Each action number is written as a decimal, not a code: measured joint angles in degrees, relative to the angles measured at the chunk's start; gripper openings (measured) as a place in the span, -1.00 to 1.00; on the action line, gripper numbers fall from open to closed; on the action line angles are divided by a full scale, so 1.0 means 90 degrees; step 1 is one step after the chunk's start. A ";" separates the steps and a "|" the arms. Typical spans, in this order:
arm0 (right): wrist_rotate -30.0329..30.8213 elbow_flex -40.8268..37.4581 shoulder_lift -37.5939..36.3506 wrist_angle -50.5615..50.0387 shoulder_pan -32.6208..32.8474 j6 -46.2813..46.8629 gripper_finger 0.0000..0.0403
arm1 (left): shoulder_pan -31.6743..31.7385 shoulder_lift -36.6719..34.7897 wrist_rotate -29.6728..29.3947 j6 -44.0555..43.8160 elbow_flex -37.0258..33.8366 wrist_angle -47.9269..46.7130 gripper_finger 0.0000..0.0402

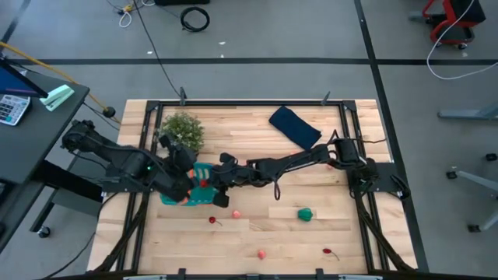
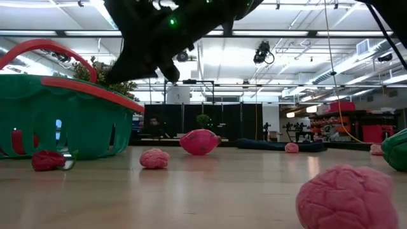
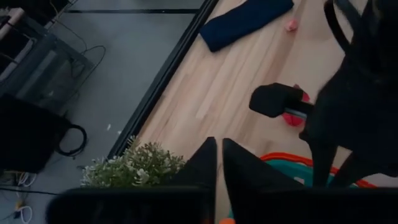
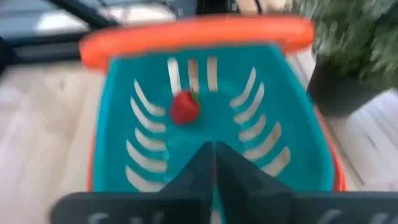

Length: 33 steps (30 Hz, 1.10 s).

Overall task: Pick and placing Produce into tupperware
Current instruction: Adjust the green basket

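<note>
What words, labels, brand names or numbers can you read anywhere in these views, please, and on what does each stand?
None can be read.
The teal basket and the strawberry inside it carry no lettering.
The calculator-like device on the side desk has keys too small to read.
The red fixtures in the room behind are too small and blurred to tell.

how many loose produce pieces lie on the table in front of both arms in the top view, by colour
red or pink pieces: 4
green piece: 1
total: 5
</note>
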 joint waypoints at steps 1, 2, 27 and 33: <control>0.0038 -0.0004 0.0008 -0.0003 0.0004 -0.0048 -0.95 | 0.0033 -0.0002 0.0042 -0.0006 0.0000 0.0017 -0.94; 0.0088 -0.0004 0.0008 0.0011 0.0004 -0.0050 -0.95 | 0.0060 -0.0002 0.0114 -0.0039 0.0000 0.0033 -0.96; 0.0173 -0.0069 -0.0007 -0.0474 0.0064 0.0356 -0.99 | 0.0737 0.1198 0.2442 -0.0255 0.0005 0.0301 -0.99; 0.0186 -0.0069 -0.0007 -0.0512 0.0067 0.0375 -1.00 | 0.0683 0.1193 0.2940 -0.0493 -0.0024 -0.0088 -0.99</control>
